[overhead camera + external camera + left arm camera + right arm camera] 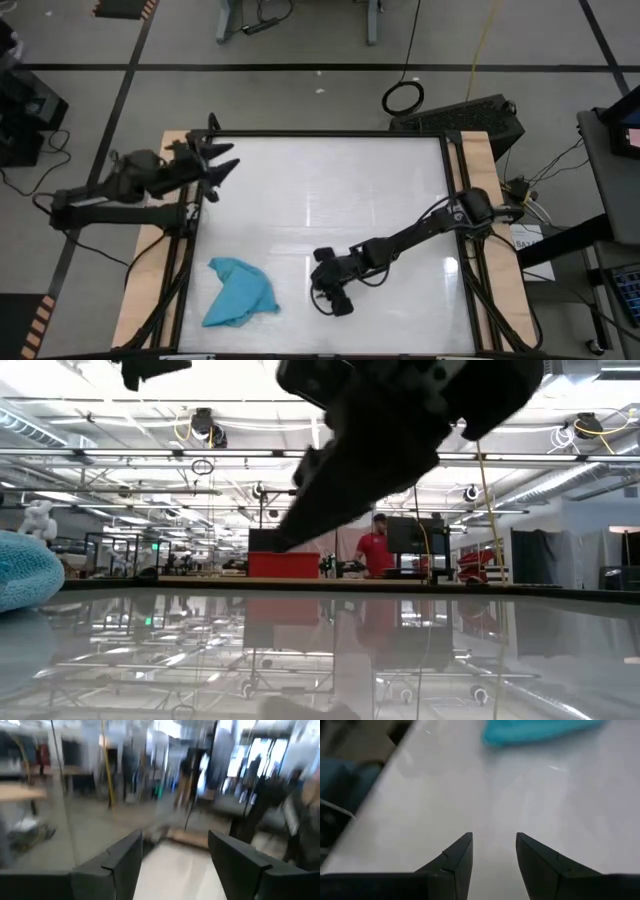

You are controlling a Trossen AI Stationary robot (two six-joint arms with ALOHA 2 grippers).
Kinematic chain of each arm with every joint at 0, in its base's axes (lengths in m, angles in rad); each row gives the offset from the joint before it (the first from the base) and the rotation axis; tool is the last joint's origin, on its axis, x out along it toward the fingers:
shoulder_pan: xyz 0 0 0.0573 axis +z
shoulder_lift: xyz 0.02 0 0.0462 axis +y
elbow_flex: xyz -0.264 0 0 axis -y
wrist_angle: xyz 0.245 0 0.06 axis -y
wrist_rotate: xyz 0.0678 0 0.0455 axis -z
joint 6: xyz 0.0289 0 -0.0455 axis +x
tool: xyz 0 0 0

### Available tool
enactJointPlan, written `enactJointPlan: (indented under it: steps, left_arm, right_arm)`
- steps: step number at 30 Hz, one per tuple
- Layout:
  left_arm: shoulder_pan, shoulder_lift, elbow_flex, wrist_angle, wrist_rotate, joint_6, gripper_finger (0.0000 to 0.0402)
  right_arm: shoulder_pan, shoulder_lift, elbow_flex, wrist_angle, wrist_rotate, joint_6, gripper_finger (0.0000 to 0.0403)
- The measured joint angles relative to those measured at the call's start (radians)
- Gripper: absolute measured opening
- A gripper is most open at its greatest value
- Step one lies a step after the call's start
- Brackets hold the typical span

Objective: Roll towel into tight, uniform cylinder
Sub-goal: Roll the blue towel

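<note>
The left hand (222,165) sits at the far left corner of the white surface (330,190), raised and well apart from the towel; its two dark fingers (125,857) stand spread with nothing between them, and in its wrist view they frame only bare surface and the blurred room beyond. The towel (240,293) lies on the near left part of the surface, a crumpled turquoise heap, loose and not rolled, with one lobe pointing toward the near edge and a rounded bulge on the side facing the middle. In the low view it shows as a soft blue mound at the left edge (25,568), resting on the glossy top. Just beside it toward the middle, near the front edge, the right hand (336,298) hangs low over the surface on its long dark arm, which reaches in from the right side. Its fingers (457,857) are parted, grasping nothing, with bare surface showing in the gap; the towel (535,730) lies ahead of them, apart from the tips. Far behind the surface, in the low view, a person in a red shirt (377,550) stands by a red box (283,565).
</note>
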Motion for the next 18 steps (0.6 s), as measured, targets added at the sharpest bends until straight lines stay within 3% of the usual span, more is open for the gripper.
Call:
enactJointPlan:
  steps: [3, 6, 15, 18]
  left_arm:
    - [-0.012, 0.098, 0.089, -0.307, -0.059, -0.084, 0.0233]
    - [-0.037, 0.163, 0.1, -0.464, 0.026, -0.143, 0.0233]
    - [-0.275, 0.304, -0.003, -0.478, 0.044, -0.413, 0.0233]
    - [-0.41, 0.36, -0.085, -0.35, -0.001, -0.53, 0.0233]
  right_arm:
    - [-0.001, -0.049, 0.0, -0.141, 0.048, -0.031, 0.0141]
    - [0.0, -0.102, 0.0, -0.284, 0.071, -0.042, 0.0141]
    - [0.002, -0.275, 0.0, -0.564, 0.203, -0.029, 0.0141]
    - [0.008, -0.335, -0.001, -0.614, 0.222, -0.003, 0.0141]
